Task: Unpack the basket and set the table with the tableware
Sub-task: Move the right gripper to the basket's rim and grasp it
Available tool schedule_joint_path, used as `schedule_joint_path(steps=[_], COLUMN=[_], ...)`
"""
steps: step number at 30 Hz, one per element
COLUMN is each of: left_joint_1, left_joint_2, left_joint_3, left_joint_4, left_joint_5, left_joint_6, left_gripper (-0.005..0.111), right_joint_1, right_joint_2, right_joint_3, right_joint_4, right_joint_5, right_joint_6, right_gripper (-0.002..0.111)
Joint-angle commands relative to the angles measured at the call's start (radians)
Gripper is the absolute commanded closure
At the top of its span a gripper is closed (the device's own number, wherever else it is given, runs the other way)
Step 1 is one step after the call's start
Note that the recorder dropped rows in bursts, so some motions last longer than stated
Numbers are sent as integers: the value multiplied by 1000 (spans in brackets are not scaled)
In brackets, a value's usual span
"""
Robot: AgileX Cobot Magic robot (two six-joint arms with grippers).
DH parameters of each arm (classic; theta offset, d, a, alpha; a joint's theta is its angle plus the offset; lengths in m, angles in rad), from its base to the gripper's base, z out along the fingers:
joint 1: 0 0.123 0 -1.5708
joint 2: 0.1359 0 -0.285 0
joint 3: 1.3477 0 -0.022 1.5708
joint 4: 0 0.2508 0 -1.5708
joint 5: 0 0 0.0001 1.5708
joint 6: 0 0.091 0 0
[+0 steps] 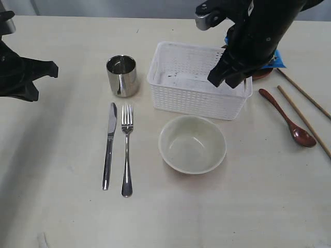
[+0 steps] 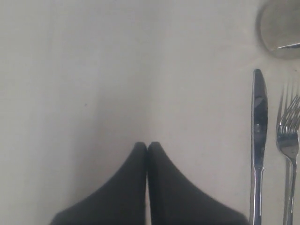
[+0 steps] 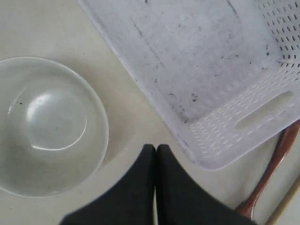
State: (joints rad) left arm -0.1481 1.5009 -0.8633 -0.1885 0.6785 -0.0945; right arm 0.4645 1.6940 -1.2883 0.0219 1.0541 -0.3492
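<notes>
The white basket (image 1: 191, 101) stands empty behind the cream bowl (image 1: 192, 143). The steel cup (image 1: 122, 76) is to its left, with the knife (image 1: 109, 144) and fork (image 1: 126, 150) side by side in front of the cup. The wooden spoon (image 1: 287, 118) and two chopsticks (image 1: 305, 120) lie to the right. A brown plate (image 1: 261, 75) peeks out behind the arm. My right gripper (image 1: 227, 81) hangs shut and empty over the basket's right end (image 3: 243, 117), near the bowl (image 3: 47, 126). My left gripper (image 1: 51, 68) is shut and empty over bare table left of the knife (image 2: 258, 140).
A blue chip bag (image 1: 277, 59) lies behind the basket's right end, mostly hidden by my right arm. The spoon's handle (image 3: 272, 168) and a chopstick (image 3: 283, 208) show beside the basket. The fork (image 2: 289, 140) sits beside the knife and the cup beyond it.
</notes>
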Motion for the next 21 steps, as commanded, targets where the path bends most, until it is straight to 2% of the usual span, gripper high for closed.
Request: schedule_joint_path(steps=[1, 4, 6, 8, 11, 17, 21], left_joint_1=[-6, -6, -6, -6, -6, -6, -6], left_joint_2=[1, 1, 1, 1, 1, 1, 1], left_joint_3=[5, 5, 5, 5, 5, 5, 5], left_joint_4=[1, 1, 1, 1, 1, 1, 1], left_joint_5=[-11, -11, -11, -11, -11, -11, -14], left_joint_6=[9, 9, 9, 9, 9, 9, 9], left_gripper=[107, 107, 107, 107, 107, 107, 107], right_joint_1=[-4, -4, -4, -4, -4, -4, -4], right_joint_2=[-4, 3, 13, 29, 60, 112, 141], right_joint_3=[4, 4, 2, -2, -2, -3, -38], right_joint_4=[3, 3, 3, 3, 17, 22, 23], right_joint_5=[-20, -44, -46, -50, -56, -92, -93], right_joint_6=[-58, -97, -128, -133, -149, -202, -202], right_gripper=[108, 103, 91, 73, 56, 63, 64])
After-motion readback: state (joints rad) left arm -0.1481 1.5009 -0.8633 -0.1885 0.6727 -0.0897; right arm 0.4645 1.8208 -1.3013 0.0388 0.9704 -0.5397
